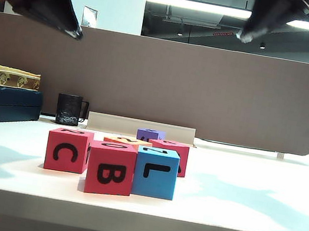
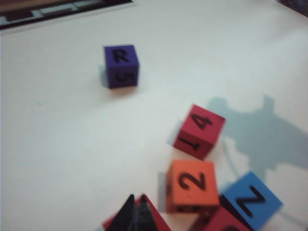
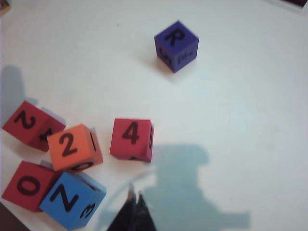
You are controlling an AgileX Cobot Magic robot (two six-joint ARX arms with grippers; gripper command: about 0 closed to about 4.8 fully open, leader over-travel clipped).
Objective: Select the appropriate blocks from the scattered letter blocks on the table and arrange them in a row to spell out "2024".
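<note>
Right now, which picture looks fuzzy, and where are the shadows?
Left wrist view: fuzzy, the purple block smeared; the shut left gripper is a dark blur. Right wrist view: sharper, a grey arm shadow lies beside the red 4 block, above the shut right gripper. Exterior view: soft shadows on the table.

left gripper and right gripper hang shut above clustered blocks on the table.
</note>
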